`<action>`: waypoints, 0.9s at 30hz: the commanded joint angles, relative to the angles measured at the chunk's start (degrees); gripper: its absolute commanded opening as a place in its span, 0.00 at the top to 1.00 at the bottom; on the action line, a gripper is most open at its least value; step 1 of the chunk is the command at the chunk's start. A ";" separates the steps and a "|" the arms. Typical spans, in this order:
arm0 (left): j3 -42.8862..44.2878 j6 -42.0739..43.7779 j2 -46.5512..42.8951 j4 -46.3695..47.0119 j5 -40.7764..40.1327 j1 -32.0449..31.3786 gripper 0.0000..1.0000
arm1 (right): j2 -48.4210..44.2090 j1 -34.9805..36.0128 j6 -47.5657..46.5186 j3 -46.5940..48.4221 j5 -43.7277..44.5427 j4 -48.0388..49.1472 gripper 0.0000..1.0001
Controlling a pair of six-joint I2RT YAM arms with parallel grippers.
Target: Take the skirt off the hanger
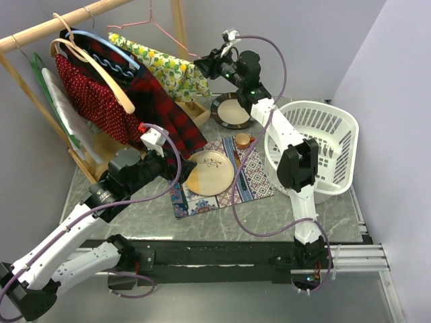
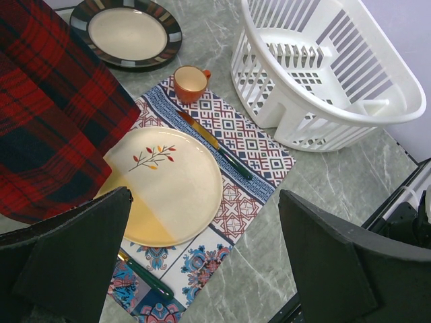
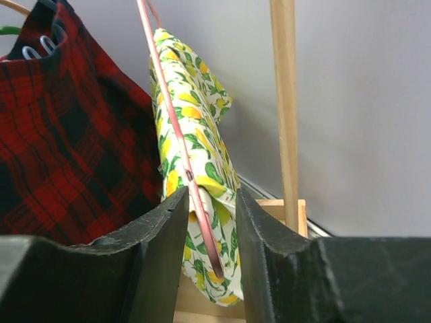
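Item: yellow lemon-print fabric skirt (image 3: 199, 101), hanging on a thin pink wire hanger (image 3: 168, 101). Your right end effector (image 3: 210, 198) is straddling both, jaws narrowed; you cannot tell if it is pinching them. Your left end effector (image 2: 205, 202) is hovering, spread wide, above a round cream plate (image 2: 168, 188).

Setting: robot test cell dressed as a home corner. Two white arms (image 1: 296, 168) bolted to a black rail (image 1: 222, 252) at the near edge of a grey marble-look surface (image 1: 337, 215), with loose purple cables (image 1: 256, 232) and bare pale walls (image 1: 377, 67). Household props: a wooden rack (image 1: 40, 30) with clothes (image 1: 161, 101) on hangers (image 1: 101, 64), a white laundry basket (image 1: 316, 104), a patterned placemat (image 1: 259, 178), plates (image 1: 209, 171) and an orange cup (image 1: 242, 140).
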 commanded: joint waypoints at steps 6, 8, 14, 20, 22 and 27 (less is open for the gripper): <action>-0.01 0.80 -0.11 2.09 0.33 0.29 0.03 | 1.00 1.92 -0.51 2.91 -0.06 2.78 0.60; -0.09 0.80 -0.20 2.18 0.24 0.29 0.03 | 1.00 1.92 -0.51 2.99 -0.06 2.78 0.63; -0.01 0.71 0.06 2.00 -0.02 0.29 0.03 | -0.14 2.10 -1.13 2.65 0.73 2.78 0.72; -0.01 0.62 -0.29 2.00 -0.55 0.29 0.03 | -0.32 3.59 -4.38 3.52 2.66 -0.11 0.70; -0.09 0.62 -0.55 2.09 -0.81 0.38 0.03 | -0.41 4.12 -5.61 3.44 3.02 -0.73 0.71; -0.27 0.62 -0.64 2.18 -0.90 0.29 0.03 | -1.55 4.82 -7.45 2.47 4.86 -0.73 0.86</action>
